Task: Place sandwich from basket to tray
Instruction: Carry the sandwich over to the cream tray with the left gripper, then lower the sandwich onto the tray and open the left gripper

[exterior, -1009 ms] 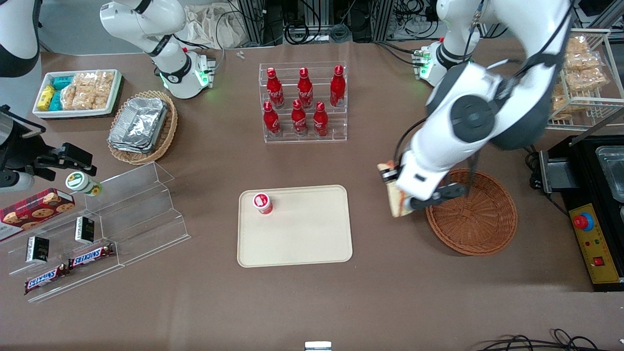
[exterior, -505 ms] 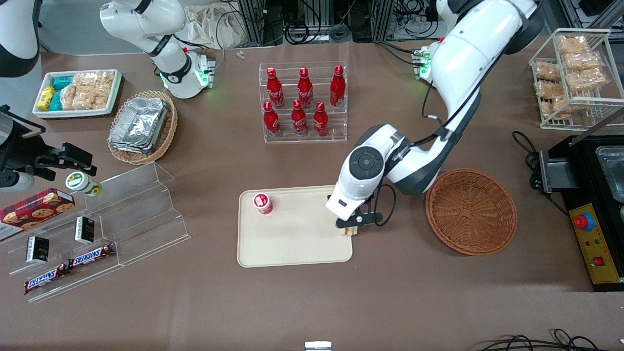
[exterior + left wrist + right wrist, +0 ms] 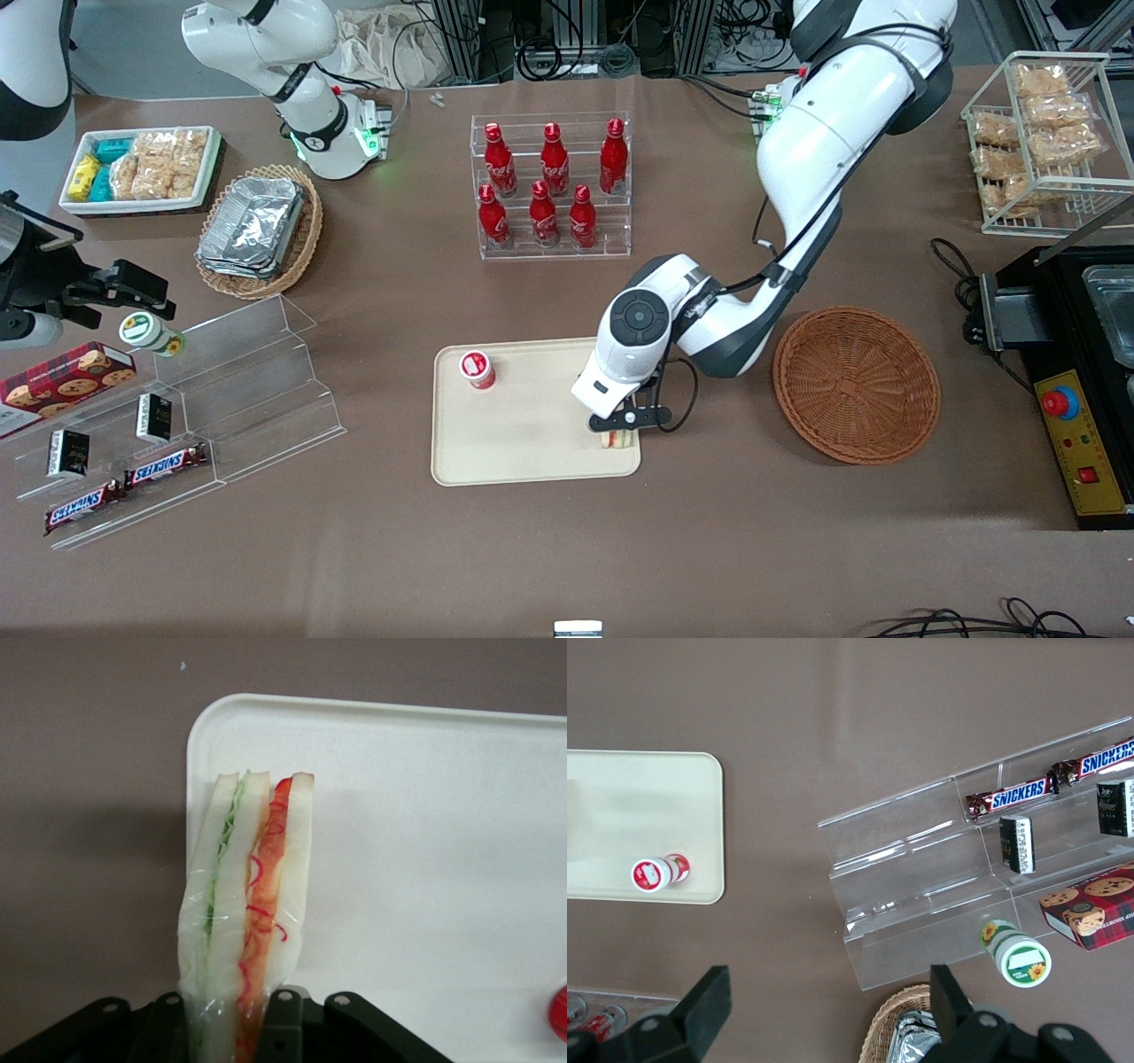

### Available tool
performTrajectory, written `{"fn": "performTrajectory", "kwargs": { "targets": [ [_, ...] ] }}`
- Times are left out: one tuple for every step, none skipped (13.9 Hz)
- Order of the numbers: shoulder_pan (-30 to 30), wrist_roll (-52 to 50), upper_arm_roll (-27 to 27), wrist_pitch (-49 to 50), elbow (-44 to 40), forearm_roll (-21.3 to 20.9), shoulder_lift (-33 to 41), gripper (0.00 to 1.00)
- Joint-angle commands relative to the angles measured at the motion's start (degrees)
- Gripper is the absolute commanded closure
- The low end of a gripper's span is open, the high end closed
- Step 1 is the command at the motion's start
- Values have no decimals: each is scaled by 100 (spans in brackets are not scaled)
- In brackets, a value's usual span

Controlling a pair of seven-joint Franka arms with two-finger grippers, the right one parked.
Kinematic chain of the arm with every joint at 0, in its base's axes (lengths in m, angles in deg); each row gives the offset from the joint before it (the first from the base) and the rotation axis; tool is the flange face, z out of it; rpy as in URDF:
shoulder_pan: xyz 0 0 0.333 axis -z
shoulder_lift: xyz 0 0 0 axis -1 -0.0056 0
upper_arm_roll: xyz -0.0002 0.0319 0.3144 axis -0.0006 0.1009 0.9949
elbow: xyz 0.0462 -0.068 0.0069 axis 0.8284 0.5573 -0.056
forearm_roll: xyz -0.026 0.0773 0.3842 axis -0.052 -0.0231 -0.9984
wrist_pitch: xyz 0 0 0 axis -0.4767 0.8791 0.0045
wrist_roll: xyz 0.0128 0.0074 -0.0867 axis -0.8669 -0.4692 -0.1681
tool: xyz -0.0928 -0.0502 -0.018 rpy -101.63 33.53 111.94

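The sandwich (image 3: 248, 904) is a wrapped wedge of white bread with green and red filling, and my left gripper (image 3: 232, 1028) is shut on it. In the front view the gripper (image 3: 620, 424) hangs over the cream tray (image 3: 532, 452), at its corner nearest the camera and the basket. Only the sandwich's (image 3: 617, 439) lower edge peeks out under the fingers there. The tray's rounded corner (image 3: 213, 718) shows beyond the sandwich. The round reddish-brown wicker basket (image 3: 856, 384) stands beside the tray toward the working arm's end, with nothing in it.
A small red-capped cup (image 3: 477, 369) stands on the tray toward the parked arm's end. A clear rack of red bottles (image 3: 551, 186) stands farther from the camera than the tray. Clear stepped shelves (image 3: 221, 399) with snacks lie toward the parked arm's end. A black appliance (image 3: 1076, 381) flanks the basket.
The gripper carried the sandwich from the basket's edge across and well down to the tray, then shifted a little nearer the camera over the tray's corner.
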Motion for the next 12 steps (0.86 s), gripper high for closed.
{"fn": "performTrajectory", "kwargs": {
  "targets": [
    [161, -148, 58, -8, -375, -280, -342, 90],
    [161, -148, 58, -60, -375, -280, -369, 87],
    [161, -157, 58, -69, -375, -280, -369, 79],
    [161, -166, 58, -70, -375, -280, -369, 66],
    [161, -183, 58, -78, -384, -280, -360, 20],
    [161, -236, 58, -113, -384, -280, -352, 0],
    [153, -245, 58, -114, -384, -280, -325, 0],
    [144, -245, 58, -114, -384, -280, -282, 0],
    [135, -289, 58, -96, -384, -280, -229, 0],
    [135, -472, 58, -70, -384, -280, -107, 0],
    [100, -569, 58, -17, -358, -280, 34, 0],
    [30, -588, 49, 131, -349, -228, 209, 0]
  ]
}}
